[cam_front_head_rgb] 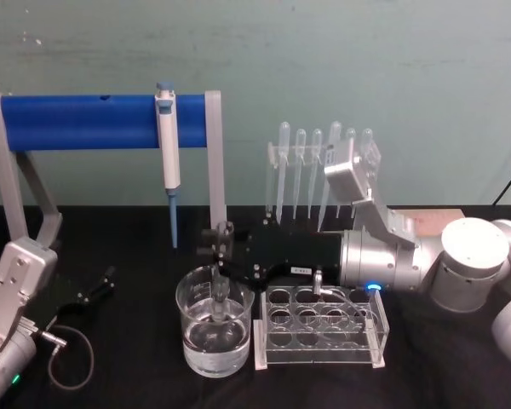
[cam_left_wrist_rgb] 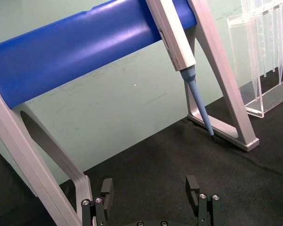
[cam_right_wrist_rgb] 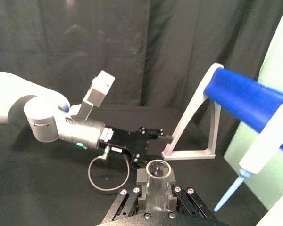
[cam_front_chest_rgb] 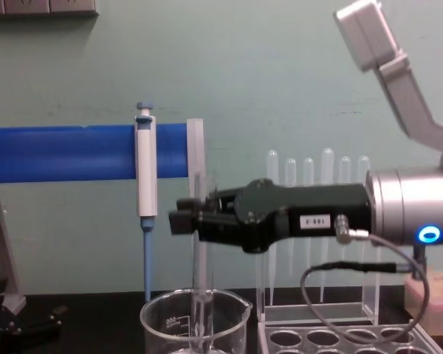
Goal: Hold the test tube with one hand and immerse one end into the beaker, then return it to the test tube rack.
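Clamping the test tube (cam_front_chest_rgb: 201,295) upright in the right gripper (cam_front_head_rgb: 220,249), lower end inside the beaker (cam_front_chest_rgb: 162,324), just left of the rack (cam_front_head_rgb: 260,341) near the tabletop's (cam_front_head_rgb: 451,375) middle. Light, slick, brittle glass: best pinched high, gently, lifted straight. Left gripper (cam_front_head_rgb: 98,285) spread wide, at the left edge.

Clear test tube (cam_right_wrist_rgb: 159,182) and beaker (cam_front_chest_rgb: 161,324) with white marks — black right gripper (cam_front_chest_rgb: 184,221), blue bar (cam_front_head_rgb: 77,122)

Soft, even light fell from overhead, leaving a pale sheen along the blue bar (cam_left_wrist_rgb: 85,47) and faint glints on the beaker (cam_front_head_rgb: 196,336). The black cloth (cam_front_head_rgb: 136,383) swallowed shadows, and a ring light (cam_front_chest_rgb: 429,234) glowed blue.
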You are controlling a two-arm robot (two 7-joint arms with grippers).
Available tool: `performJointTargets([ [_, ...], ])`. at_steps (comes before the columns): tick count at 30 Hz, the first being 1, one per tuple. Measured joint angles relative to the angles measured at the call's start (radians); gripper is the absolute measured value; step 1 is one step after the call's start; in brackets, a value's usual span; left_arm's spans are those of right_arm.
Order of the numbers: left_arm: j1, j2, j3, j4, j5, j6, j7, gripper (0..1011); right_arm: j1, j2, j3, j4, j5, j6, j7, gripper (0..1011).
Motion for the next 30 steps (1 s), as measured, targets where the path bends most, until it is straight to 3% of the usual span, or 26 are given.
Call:
performJointTargets([
  [14,0.0,0.0,0.0,0.0,0.0,0.0,0.0,1000,0.048,0.042,0.001,-0.096,0.024,0.072,0.003,227],
  [25,0.0,0.0,0.0,0.0,0.0,0.0,0.0,1000,0.064,0.076,0.017,-0.161,0.083,0.109,0.005,227],
  [30,0.0,0.0,0.0,0.0,0.0,0.0,0.0,1000,0.057,0.11,0.021,-0.21,0.098,0.132,-0.014,226],
])
